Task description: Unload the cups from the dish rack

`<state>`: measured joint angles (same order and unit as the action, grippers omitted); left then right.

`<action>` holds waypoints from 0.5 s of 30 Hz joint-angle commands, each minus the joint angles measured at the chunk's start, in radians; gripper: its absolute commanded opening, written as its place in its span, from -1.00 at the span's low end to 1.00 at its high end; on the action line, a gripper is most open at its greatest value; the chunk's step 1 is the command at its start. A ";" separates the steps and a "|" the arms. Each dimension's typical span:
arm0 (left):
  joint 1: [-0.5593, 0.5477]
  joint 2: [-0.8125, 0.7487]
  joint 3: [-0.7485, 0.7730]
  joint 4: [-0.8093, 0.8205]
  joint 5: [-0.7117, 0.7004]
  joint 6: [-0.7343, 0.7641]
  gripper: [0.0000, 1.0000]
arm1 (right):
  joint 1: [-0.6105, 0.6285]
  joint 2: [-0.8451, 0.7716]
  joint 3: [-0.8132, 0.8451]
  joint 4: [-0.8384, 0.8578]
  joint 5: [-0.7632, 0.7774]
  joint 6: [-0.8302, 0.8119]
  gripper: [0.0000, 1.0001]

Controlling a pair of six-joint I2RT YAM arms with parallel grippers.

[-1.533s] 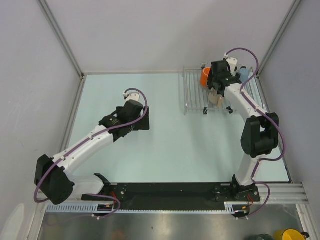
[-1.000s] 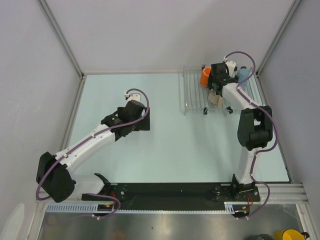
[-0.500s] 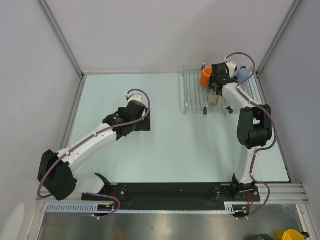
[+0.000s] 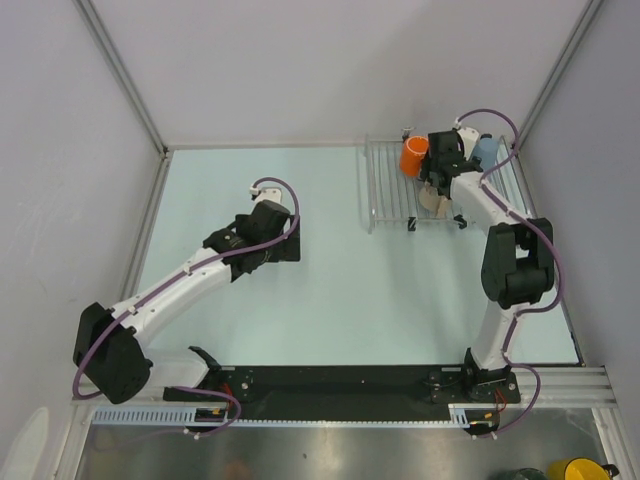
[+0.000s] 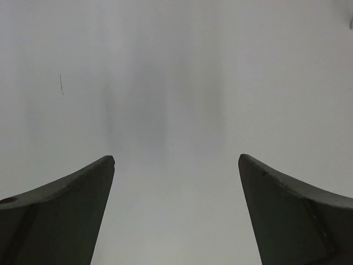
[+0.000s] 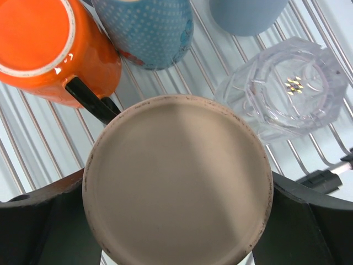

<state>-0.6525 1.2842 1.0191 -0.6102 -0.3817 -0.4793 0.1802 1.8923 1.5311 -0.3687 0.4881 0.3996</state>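
Note:
The dish rack (image 4: pixel 392 190) stands at the table's far right. It holds an upside-down beige tumbler (image 6: pixel 177 185), an orange mug (image 6: pixel 52 49), a teal-blue dotted mug (image 6: pixel 149 30) and a light-blue cup (image 6: pixel 242 12). My right gripper (image 4: pixel 437 185) is over the rack, closed on the tumbler. Its fingers (image 6: pixel 38 226) stand on either side of the tumbler, against its walls, and the tumbler still rests on the rods. In the top view the tumbler (image 4: pixel 431 197), orange mug (image 4: pixel 413 155) and light-blue cup (image 4: pixel 487 150) show. My left gripper (image 5: pixel 176 165) is open and empty over bare table.
A clear faceted glass (image 6: pixel 287 88) lies on the rack rods right of the tumbler. The orange mug's dark handle (image 6: pixel 91 102) reaches toward the tumbler. Grey walls enclose the table. A yellow mug (image 4: pixel 575 470) sits outside the work area at the bottom right.
My right arm has moved down a little, with the gripper closing on the tumbler. The left arm has barely moved. The cups have not moved.

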 commanded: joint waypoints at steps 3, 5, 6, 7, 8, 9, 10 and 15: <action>-0.006 -0.036 0.016 -0.006 -0.022 -0.007 1.00 | 0.013 -0.150 0.089 -0.002 0.017 0.018 -1.00; -0.006 -0.040 0.015 -0.008 -0.026 -0.010 1.00 | 0.024 -0.157 0.119 -0.016 0.023 0.007 -1.00; -0.006 -0.042 0.015 -0.008 -0.026 -0.012 1.00 | 0.025 -0.166 0.124 -0.028 0.027 0.005 -1.00; -0.007 -0.046 0.015 -0.008 -0.028 -0.013 1.00 | 0.027 -0.171 0.129 -0.029 0.027 0.005 -1.00; -0.007 -0.049 0.016 -0.010 -0.032 -0.013 1.00 | 0.028 -0.179 0.132 -0.030 0.027 0.007 -1.00; -0.006 -0.051 0.016 -0.008 -0.033 -0.015 1.00 | 0.030 -0.189 0.133 -0.032 0.024 0.011 -1.00; -0.006 -0.052 0.016 -0.008 -0.033 -0.015 1.00 | 0.030 -0.194 0.139 -0.036 0.023 0.013 -1.00; -0.006 -0.063 0.025 -0.017 -0.045 -0.019 1.00 | 0.034 -0.232 0.155 -0.059 -0.014 0.047 -1.00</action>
<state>-0.6525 1.2602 1.0191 -0.6178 -0.3962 -0.4812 0.2089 1.7691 1.6058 -0.4747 0.4786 0.4168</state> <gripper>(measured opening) 0.996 0.844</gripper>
